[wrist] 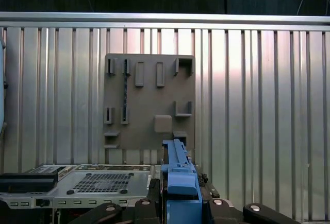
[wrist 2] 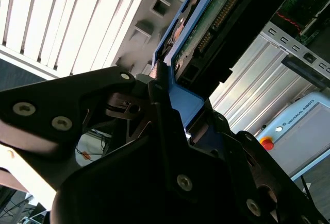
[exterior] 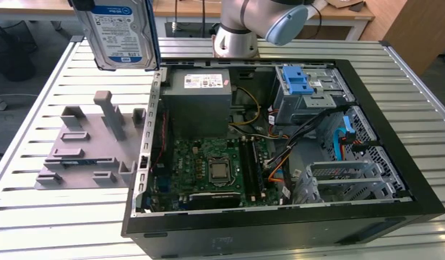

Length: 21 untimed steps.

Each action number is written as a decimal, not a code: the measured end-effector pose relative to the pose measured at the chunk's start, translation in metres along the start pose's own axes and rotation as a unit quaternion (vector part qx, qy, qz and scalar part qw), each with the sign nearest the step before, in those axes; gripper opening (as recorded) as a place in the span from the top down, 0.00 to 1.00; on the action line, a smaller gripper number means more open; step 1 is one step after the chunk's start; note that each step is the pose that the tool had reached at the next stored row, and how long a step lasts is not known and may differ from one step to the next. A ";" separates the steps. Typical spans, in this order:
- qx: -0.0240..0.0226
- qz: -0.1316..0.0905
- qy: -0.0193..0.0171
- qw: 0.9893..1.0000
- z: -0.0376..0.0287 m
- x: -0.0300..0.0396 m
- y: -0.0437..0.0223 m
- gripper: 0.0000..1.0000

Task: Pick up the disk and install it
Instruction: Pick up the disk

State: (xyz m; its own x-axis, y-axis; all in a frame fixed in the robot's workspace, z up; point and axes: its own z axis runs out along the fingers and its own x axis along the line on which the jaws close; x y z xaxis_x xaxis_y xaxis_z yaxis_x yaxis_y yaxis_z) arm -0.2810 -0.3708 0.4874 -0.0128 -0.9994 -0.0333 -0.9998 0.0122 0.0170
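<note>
The disk (exterior: 121, 32) hangs upright in the air at the exterior view's upper left, label side showing, in its blue carrier frame. It is above the slatted table, just left of the open computer case (exterior: 280, 230) and above the grey holder plate (exterior: 85, 146). In both wrist views my gripper (wrist 2: 180, 98) (wrist: 179, 193) is shut on the blue frame's edge, a black finger on each side. The second wrist view shows the disk's circuit-board side (wrist 2: 216, 18) reaching away from the fingers.
Inside the case sit a grey power-supply box (exterior: 201, 103), a metal drive bay with a blue latch (exterior: 302, 86), a motherboard (exterior: 215, 162) and loose cables. The arm's base (exterior: 237, 38) stands behind the case. The grey holder plate (wrist: 149, 100) has several upright pegs.
</note>
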 end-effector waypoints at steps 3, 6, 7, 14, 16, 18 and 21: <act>0.000 0.000 0.000 1.000 0.0000 0.0002 -0.0003 0.64; 0.000 0.000 0.000 1.000 -0.0001 0.0016 -0.0017 0.64; 0.000 0.000 0.000 1.000 -0.0002 0.0022 -0.0025 0.64; 0.000 0.000 0.000 1.000 -0.0005 0.0087 -0.0101 0.64; 0.000 0.000 0.000 1.000 -0.0006 0.0102 -0.0121 0.64; 0.000 0.000 0.000 1.000 -0.0007 0.0117 -0.0144 0.64; 0.000 0.000 0.000 1.000 -0.0008 0.0139 -0.0182 0.64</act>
State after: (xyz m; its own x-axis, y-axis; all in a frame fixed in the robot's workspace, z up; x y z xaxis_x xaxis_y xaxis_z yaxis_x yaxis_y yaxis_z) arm -0.2629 -0.3849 0.4875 -0.0128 -0.9994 -0.0332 -0.9998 0.0122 0.0173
